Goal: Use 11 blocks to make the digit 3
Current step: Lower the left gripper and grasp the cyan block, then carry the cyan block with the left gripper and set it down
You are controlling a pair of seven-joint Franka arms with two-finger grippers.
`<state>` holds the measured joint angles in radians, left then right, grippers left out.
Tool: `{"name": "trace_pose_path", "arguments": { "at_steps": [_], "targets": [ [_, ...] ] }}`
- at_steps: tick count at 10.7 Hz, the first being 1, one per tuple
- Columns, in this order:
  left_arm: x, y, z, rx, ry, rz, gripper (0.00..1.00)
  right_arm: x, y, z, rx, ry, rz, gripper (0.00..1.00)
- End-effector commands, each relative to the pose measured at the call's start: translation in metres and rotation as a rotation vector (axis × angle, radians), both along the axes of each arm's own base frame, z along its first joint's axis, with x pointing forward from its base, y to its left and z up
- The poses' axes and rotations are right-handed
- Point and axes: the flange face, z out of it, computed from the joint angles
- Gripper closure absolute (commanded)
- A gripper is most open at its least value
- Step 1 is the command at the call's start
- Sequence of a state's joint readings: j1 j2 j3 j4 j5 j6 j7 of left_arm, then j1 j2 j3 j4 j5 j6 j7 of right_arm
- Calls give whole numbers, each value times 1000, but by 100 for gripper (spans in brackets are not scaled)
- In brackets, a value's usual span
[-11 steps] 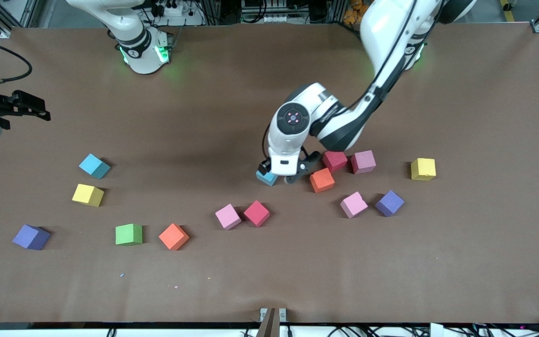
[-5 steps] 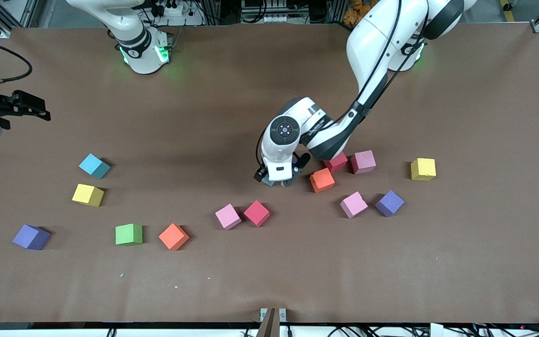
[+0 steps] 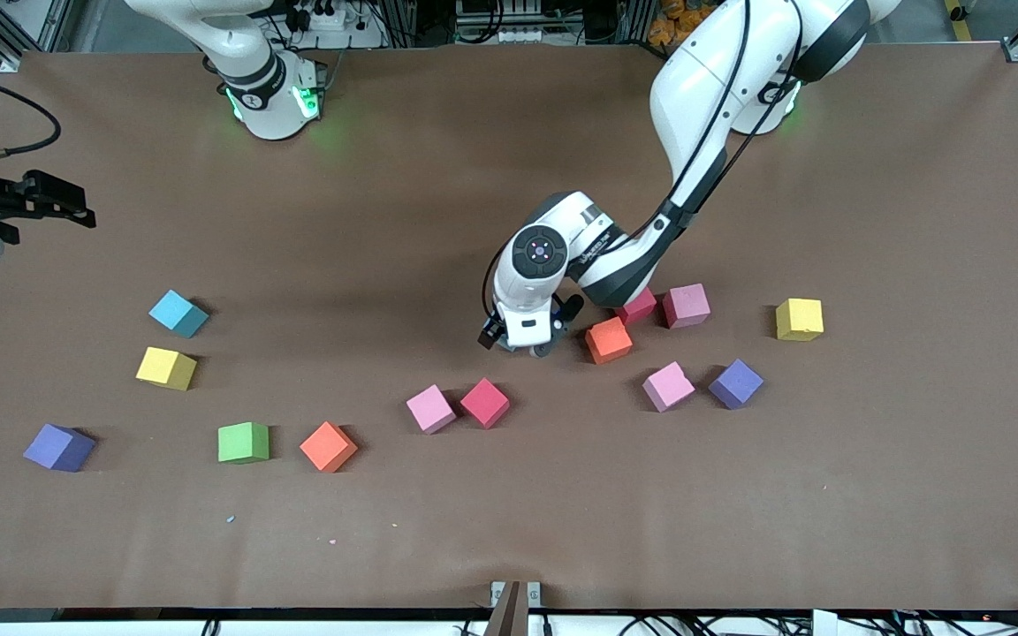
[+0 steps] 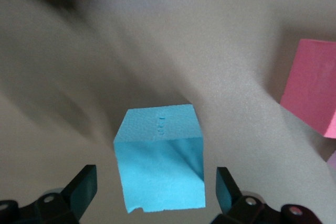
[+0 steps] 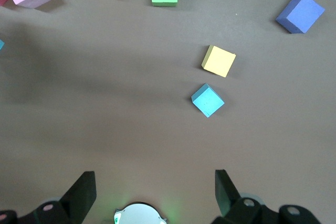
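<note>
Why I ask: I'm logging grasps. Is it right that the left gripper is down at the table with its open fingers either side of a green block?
Not quite: the block between the left gripper's open fingers is blue, not green, as the left wrist view shows.

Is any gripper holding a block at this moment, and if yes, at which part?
Nothing is held. The left gripper stands open around a blue block, fingers apart from its sides. The right gripper waits open, high over the table.

Even overhead light, soft shadows on the table (image 3: 509, 530); left wrist view blurred near its edges.
</note>
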<state>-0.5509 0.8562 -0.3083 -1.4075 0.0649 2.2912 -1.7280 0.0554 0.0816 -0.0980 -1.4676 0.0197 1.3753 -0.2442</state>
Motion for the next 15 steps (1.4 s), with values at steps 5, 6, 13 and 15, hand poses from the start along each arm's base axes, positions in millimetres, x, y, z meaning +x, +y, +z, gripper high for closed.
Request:
{"name": "trace_pose_path", "arguments": {
  "at_steps": [5, 6, 13, 15],
  "targets": [
    [3, 0, -15, 30, -29, -27, 0, -4, 0, 5, 1, 6, 1, 0],
    [2, 0, -18, 37, -33, -42, 4, -4, 2, 5, 1, 6, 4, 0],
    [-47, -30, 9, 37, -74, -253, 77, -5, 2, 5, 1, 10, 4, 0],
    [-88, -39, 22, 69, -95, -349, 79, -5, 1, 5, 1, 12, 3, 0]
  ]
}}
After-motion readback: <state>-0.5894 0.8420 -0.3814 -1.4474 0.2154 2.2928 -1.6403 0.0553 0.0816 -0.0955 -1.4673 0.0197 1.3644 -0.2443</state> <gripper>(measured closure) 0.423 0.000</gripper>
